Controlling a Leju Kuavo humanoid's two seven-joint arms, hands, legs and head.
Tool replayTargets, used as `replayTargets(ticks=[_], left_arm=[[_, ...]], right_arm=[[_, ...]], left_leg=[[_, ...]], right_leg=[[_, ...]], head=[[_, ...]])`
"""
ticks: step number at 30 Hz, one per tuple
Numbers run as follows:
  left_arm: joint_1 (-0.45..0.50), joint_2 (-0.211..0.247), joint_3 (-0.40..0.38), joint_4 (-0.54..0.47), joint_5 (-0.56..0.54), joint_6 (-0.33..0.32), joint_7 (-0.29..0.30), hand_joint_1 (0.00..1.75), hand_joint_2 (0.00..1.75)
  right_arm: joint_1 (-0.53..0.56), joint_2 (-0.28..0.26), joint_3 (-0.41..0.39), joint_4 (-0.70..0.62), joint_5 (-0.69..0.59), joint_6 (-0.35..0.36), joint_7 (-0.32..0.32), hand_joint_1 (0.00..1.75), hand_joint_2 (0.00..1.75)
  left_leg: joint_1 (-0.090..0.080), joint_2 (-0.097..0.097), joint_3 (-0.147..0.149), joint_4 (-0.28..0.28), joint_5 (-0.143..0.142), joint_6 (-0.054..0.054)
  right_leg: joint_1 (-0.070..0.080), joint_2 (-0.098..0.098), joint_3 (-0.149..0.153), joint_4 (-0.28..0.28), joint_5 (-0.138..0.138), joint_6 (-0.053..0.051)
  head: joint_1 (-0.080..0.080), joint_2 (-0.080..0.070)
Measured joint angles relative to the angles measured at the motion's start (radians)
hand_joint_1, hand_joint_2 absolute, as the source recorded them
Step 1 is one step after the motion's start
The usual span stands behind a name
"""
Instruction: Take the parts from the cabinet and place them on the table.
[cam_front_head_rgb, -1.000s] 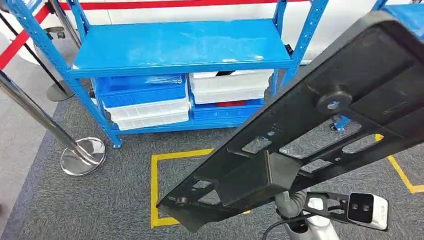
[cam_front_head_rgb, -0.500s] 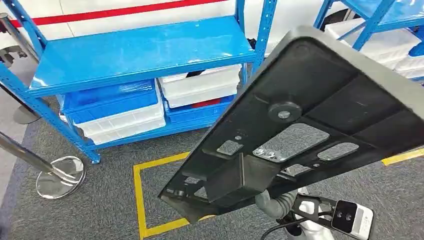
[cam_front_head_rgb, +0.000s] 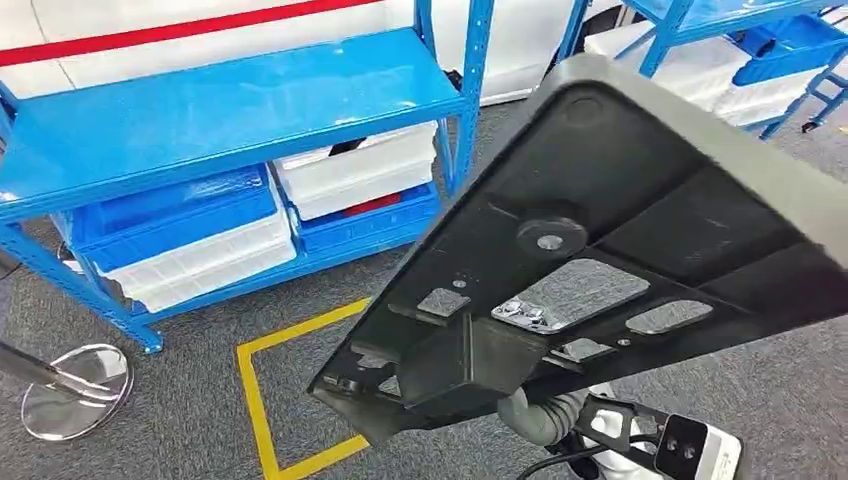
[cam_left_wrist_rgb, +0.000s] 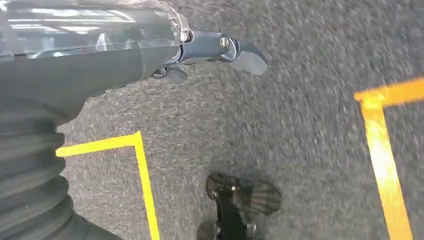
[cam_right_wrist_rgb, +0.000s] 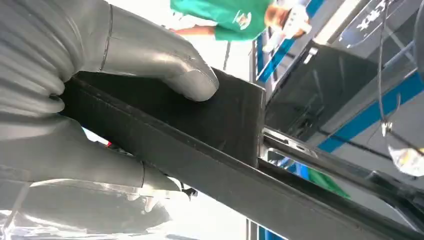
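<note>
Away from the blue cabinet (cam_front_head_rgb: 240, 110), your right hand (cam_right_wrist_rgb: 115, 95) grips the black part (cam_front_head_rgb: 600, 250) (carry step); left hand (cam_left_wrist_rgb: 150, 55) open and empty. Find the table next.

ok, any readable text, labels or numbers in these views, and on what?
Nothing reads cleanly.
White mark on the person's green shirt, right wrist view: too blurred to read.
Pale lettering on the dark panel, same view: cut off and turned, unreadable.
Black part held in the right hand: no label visible.
</note>
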Motion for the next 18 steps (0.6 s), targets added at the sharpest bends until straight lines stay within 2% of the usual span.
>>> replayTargets(ticks=[1,2,5,6,7,8,9,10,11,12,13,14,15,16,17,18], left_arm=[[0.000,-0.001,-0.005,0.000,-0.005,-0.013,0.000,0.00,1.75],[0.000,-0.001,-0.009,0.000,-0.006,-0.027,-0.002,0.00,1.75],[-0.002,-0.004,-0.015,0.000,-0.009,-0.041,-0.027,0.00,1.75],[-0.004,-0.005,-0.015,0.000,-0.004,-0.041,-0.038,0.00,1.75],[-0.007,-0.005,-0.015,0.000,0.000,-0.042,-0.047,0.00,1.75],[-0.006,-0.007,-0.015,0.000,0.006,-0.043,-0.053,0.00,1.75],[-0.003,-0.007,-0.015,0.000,0.008,-0.042,-0.055,0.00,1.75],[-0.001,-0.007,-0.014,0.000,0.013,-0.042,-0.055,0.00,1.75],[0.002,-0.008,-0.013,0.000,0.013,-0.042,-0.055,0.00,1.75],[0.004,-0.008,-0.013,0.000,0.016,-0.044,-0.056,0.00,1.75],[0.004,-0.008,-0.013,0.000,0.017,-0.046,-0.057,0.00,1.75],[0.002,-0.008,-0.012,0.000,0.020,-0.050,-0.058,0.00,1.75],[0.001,-0.007,-0.011,0.000,0.024,-0.055,-0.060,0.00,1.75],[0.001,-0.004,-0.011,0.000,0.024,-0.060,-0.061,0.00,1.75],[0.000,-0.003,-0.011,0.000,0.025,-0.063,-0.063,0.00,1.75],[0.000,-0.002,-0.011,0.000,0.024,-0.064,-0.064,0.00,1.75]], right_arm=[[0.004,-0.003,0.001,-0.003,0.000,-0.007,0.000,1.75,1.75],[0.009,-0.007,0.003,-0.008,0.002,-0.009,0.000,1.75,1.75],[0.031,-0.021,0.005,-0.015,0.010,0.002,0.000,1.75,1.75],[0.034,-0.026,0.005,-0.017,0.010,0.011,0.000,1.75,1.75],[0.034,-0.029,0.005,-0.018,0.005,0.021,0.000,1.75,1.75],[0.032,-0.031,0.005,-0.019,-0.002,0.032,0.000,1.75,1.75],[0.033,-0.032,0.005,-0.019,-0.006,0.039,0.000,1.75,1.75],[0.033,-0.032,0.005,-0.019,-0.008,0.047,0.000,1.75,1.75],[0.033,-0.032,0.005,-0.019,-0.008,0.053,0.000,1.75,1.75],[0.033,-0.032,0.005,-0.019,-0.003,0.055,0.000,1.75,1.75],[0.033,-0.032,0.005,-0.019,0.004,0.057,0.000,1.75,1.75],[0.032,-0.032,0.005,-0.018,0.012,0.058,0.000,1.75,1.75],[0.032,-0.032,0.005,-0.017,0.021,0.058,0.000,1.75,1.75],[0.030,-0.032,0.005,-0.017,0.026,0.057,0.000,1.75,1.75],[0.028,-0.032,0.006,-0.015,0.030,0.057,0.000,1.75,1.75],[0.026,-0.032,0.007,-0.014,0.034,0.056,0.000,1.75,1.75]], left_leg=[[-0.002,0.005,0.002,0.002,-0.002,-0.003],[-0.009,0.012,0.000,0.007,-0.006,-0.010],[-0.007,0.038,0.003,0.004,-0.005,-0.025],[-0.006,0.039,0.003,0.007,-0.011,-0.032],[0.000,0.003,-0.003,0.028,-0.029,-0.038],[0.001,-0.027,-0.026,0.083,-0.069,-0.039],[0.003,-0.043,-0.061,0.166,-0.114,-0.041],[0.003,-0.051,-0.101,0.254,-0.151,-0.044],[0.003,-0.053,-0.131,0.318,-0.171,-0.045],[0.003,-0.053,-0.141,0.337,-0.164,-0.044],[0.004,-0.054,-0.126,0.304,-0.136,-0.043],[0.004,-0.056,-0.086,0.222,-0.089,-0.041],[0.006,-0.068,-0.039,0.125,-0.041,-0.038],[0.008,-0.106,0.002,0.036,-0.012,-0.034],[0.007,-0.129,0.009,0.013,-0.027,-0.033],[0.006,-0.118,0.008,0.015,-0.023,-0.028]], right_leg=[[0.003,-0.043,0.039,-0.072,0.007,-0.005],[0.014,-0.042,0.040,-0.084,0.003,-0.016],[0.018,-0.010,0.031,-0.083,0.009,-0.034],[0.011,0.000,0.035,-0.092,0.016,-0.044],[0.009,0.006,0.035,-0.094,0.019,-0.049],[0.008,0.013,0.033,-0.094,0.021,-0.056],[0.010,0.022,0.032,-0.094,0.022,-0.060],[0.011,0.034,0.030,-0.093,0.023,-0.061],[0.012,0.045,0.028,-0.092,0.024,-0.062],[0.013,0.058,0.028,-0.092,0.025,-0.062],[0.013,0.069,0.028,-0.091,0.025,-0.060],[0.013,0.081,0.029,-0.089,0.026,-0.059],[0.012,0.091,0.030,-0.086,0.026,-0.058],[0.011,0.099,0.028,-0.083,0.025,-0.055],[0.017,0.108,0.022,-0.078,0.025,-0.047],[0.014,0.115,0.017,-0.079,0.029,-0.041]], head=[[0.000,0.000],[0.000,0.000],[0.000,0.000],[0.000,0.000],[0.000,0.000],[0.000,0.000],[0.000,0.000],[0.000,0.000],[0.000,0.000],[0.000,0.000],[0.000,0.000],[0.000,0.000],[0.000,0.000],[0.000,0.000],[0.000,0.000],[0.000,0.000]])
